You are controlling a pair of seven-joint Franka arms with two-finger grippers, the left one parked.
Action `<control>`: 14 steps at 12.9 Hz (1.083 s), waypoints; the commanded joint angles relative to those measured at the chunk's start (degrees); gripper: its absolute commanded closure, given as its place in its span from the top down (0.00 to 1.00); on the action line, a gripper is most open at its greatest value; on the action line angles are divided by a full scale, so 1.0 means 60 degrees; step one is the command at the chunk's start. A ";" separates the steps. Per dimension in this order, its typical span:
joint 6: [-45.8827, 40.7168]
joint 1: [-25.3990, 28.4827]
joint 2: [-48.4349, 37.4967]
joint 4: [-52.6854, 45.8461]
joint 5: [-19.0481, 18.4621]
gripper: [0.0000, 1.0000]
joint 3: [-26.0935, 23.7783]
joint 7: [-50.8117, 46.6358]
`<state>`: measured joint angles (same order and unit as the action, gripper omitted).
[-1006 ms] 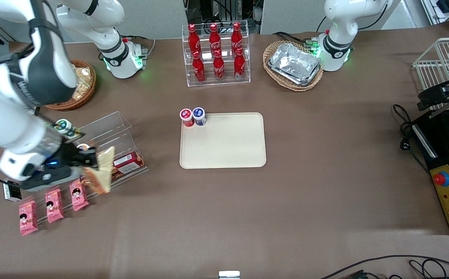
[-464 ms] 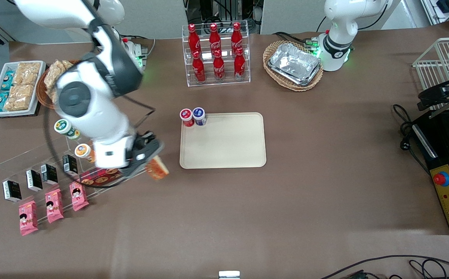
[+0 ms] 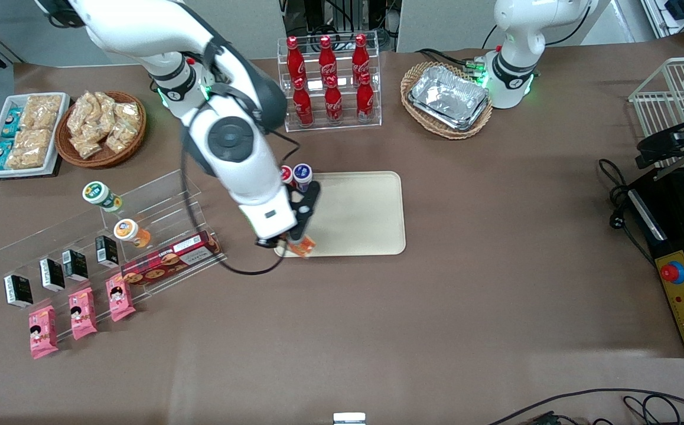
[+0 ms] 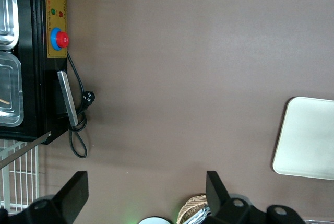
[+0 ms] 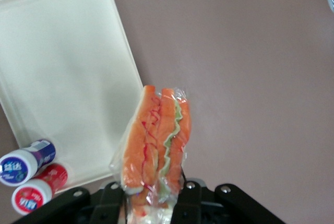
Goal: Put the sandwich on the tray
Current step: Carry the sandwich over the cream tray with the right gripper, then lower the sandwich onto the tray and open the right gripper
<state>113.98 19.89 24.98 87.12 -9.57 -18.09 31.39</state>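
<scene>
My gripper (image 3: 296,241) is shut on the sandwich (image 3: 302,245), a wrapped wedge with orange and pale green filling along its cut edge. It hangs over the tray's (image 3: 354,218) near corner at the working arm's end. In the right wrist view the sandwich (image 5: 158,143) stands up between the black fingers (image 5: 110,203), its upper part over the tray's (image 5: 62,78) edge and the brown table. The beige tray lies flat mid-table with bare room on it.
Two small capped jars (image 3: 294,175) stand at the tray's corner farther from the camera. A clear rack of red bottles (image 3: 329,82) and a basket of foil trays (image 3: 447,97) lie farther back. A clear shelf with a biscuit box (image 3: 168,262) and pink packets (image 3: 82,313) sits toward the working arm's end.
The arm has swung from the clear snack shelf toward the tray, carrying the sandwich. The sandwich now hangs over the tray's near corner instead of over the bare table.
</scene>
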 commanded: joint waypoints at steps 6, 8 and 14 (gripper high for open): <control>0.1290 0.1548 0.1855 -0.0296 -0.2241 0.31 -0.0002 0.0291; 0.1685 0.1593 0.2148 -0.0281 -0.2506 0.31 -0.0002 0.0320; 0.2798 0.1928 0.2706 -0.0121 -0.3181 0.35 -0.0002 0.0291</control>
<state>127.85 30.53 39.64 87.15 -26.99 -18.08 32.84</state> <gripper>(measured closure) 0.643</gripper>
